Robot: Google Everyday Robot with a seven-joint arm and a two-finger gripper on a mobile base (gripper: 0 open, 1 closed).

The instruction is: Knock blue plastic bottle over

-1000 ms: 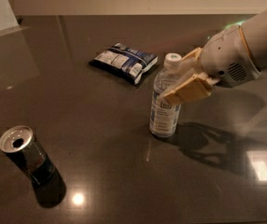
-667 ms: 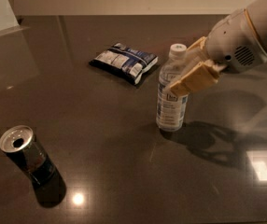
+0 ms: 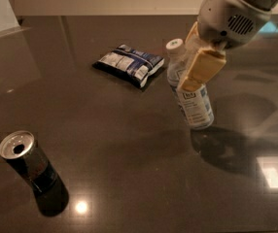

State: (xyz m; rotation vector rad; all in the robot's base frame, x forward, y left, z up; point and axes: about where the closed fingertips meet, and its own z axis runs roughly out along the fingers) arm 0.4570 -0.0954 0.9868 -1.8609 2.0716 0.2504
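Observation:
The blue plastic bottle [image 3: 196, 106] is a small clear bottle with a white cap [image 3: 174, 45] and a pale label. It hangs tilted just above the dark table [image 3: 129, 144], cap up and to the left, base at the lower right. My gripper [image 3: 193, 67] comes down from the upper right. Its tan fingers [image 3: 203, 67] straddle the bottle's upper half and are shut on it. The front finger covers the bottle's shoulder.
A blue-and-white snack bag [image 3: 129, 64] lies just left of the bottle. A dark metal can [image 3: 27, 161] with an open top stands at the front left. A white wall runs along the table's far edge.
The bottle has gone from upright to leaning, and its base has lifted and swung right. My gripper has moved right and up with it. The bag and can have not moved.

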